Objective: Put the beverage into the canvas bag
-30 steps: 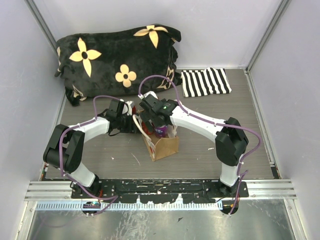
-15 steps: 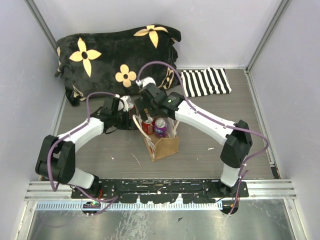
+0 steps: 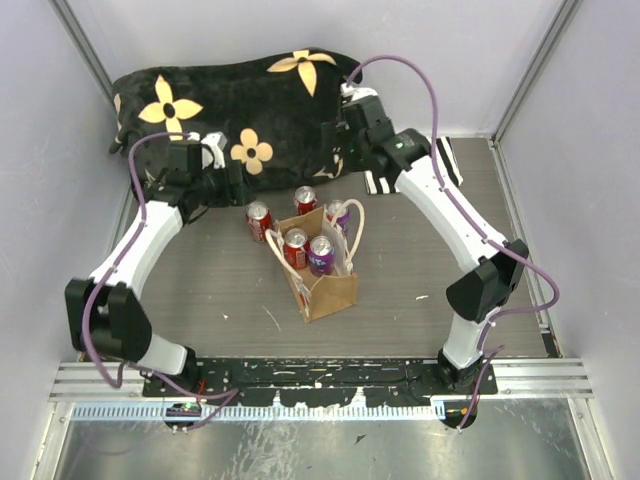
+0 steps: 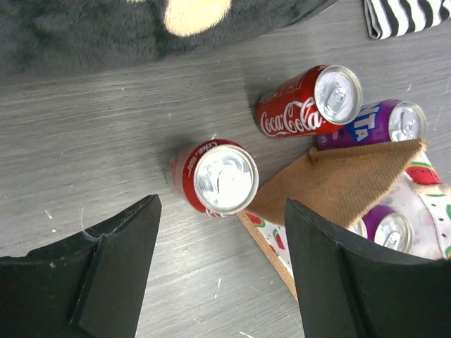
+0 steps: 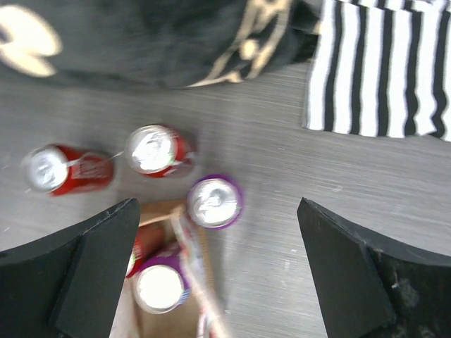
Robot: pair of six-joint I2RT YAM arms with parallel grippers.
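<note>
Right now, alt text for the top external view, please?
A small canvas bag stands mid-table holding a red can and a purple can; three loose cans stand just behind it. The left gripper and right gripper hover farther back, near a black floral cushion and striped cloth.

top external: high behind the arm bases [image 3: 455, 350], looking down on the whole table [image 3: 480, 270]; left wrist, right wrist: close, facing down; all 3 share the canvas bag [image 3: 330, 292] and the purple can [image 3: 337, 212] beside it
</note>
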